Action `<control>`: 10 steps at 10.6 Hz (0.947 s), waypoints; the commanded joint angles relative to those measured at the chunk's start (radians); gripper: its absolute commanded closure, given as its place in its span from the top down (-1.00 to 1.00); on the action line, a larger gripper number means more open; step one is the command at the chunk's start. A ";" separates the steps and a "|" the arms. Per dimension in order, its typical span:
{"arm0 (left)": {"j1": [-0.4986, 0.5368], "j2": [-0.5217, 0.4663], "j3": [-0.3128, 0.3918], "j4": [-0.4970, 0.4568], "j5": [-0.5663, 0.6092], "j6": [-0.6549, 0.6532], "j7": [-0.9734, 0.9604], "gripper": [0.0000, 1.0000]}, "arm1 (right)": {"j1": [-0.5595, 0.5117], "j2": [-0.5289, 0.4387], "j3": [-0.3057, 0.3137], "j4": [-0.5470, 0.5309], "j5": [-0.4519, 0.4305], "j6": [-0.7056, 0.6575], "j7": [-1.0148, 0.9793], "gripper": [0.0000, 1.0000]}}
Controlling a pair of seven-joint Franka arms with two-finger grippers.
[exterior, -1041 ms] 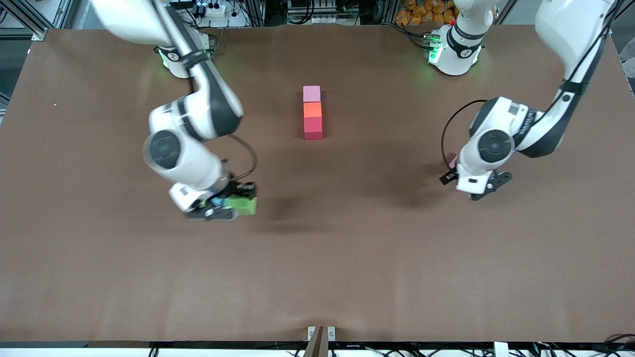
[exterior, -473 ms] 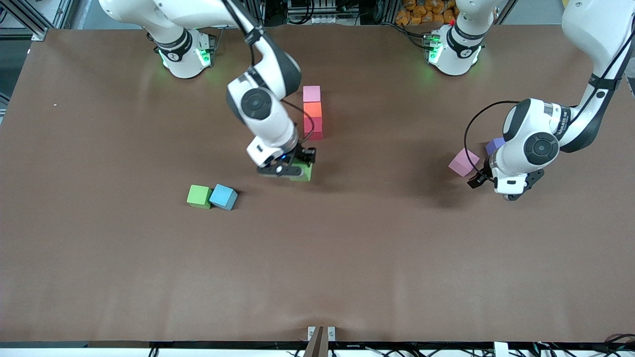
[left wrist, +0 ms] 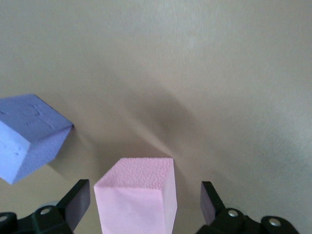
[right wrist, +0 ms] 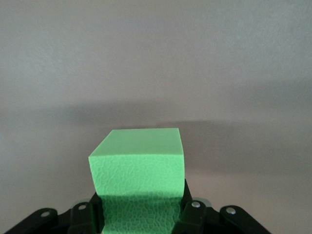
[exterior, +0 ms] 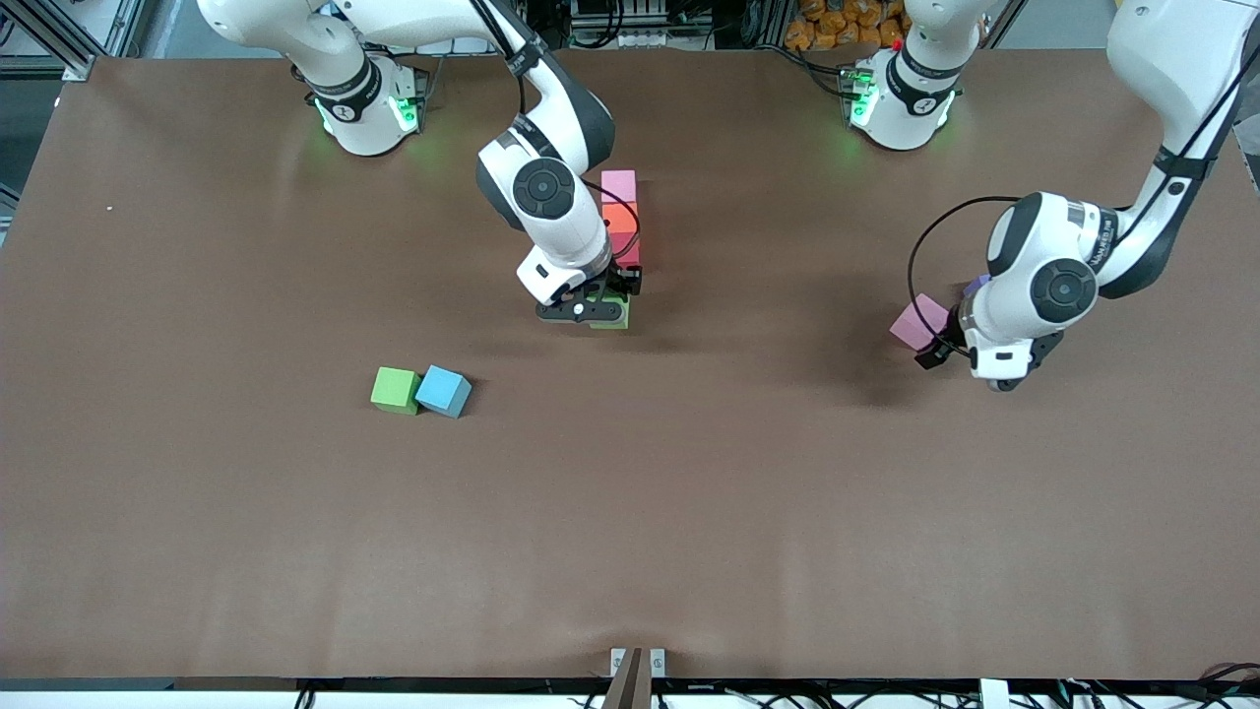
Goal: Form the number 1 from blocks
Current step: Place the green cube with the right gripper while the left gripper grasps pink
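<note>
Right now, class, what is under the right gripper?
A green block, clamped in the shut right gripper, just in front of the red block. It is held clear of the table.

We see the right gripper (exterior: pixel 602 307), carrying its green block (exterior: pixel 612 317), move from the green and blue pair to just below the red block (exterior: pixel 627 252). The left gripper (exterior: pixel 970 356) shifts beside the pink block (exterior: pixel 917 323).

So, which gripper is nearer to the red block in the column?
The right. The right gripper, shut on a green block, is just beside the red block, on the front camera's side. The left gripper is open by a pink block toward the left arm's end.
</note>
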 commanded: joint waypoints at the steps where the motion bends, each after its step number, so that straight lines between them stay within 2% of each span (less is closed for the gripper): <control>1: 0.012 -0.026 -0.011 -0.044 -0.021 0.029 -0.011 1.00 | 0.014 0.012 -0.001 -0.013 0.010 0.025 -0.004 0.14; 10: 0.032 0.009 -0.008 -0.058 -0.021 0.043 -0.009 1.00 | 0.086 0.055 0.004 -0.010 0.013 0.025 -0.004 0.12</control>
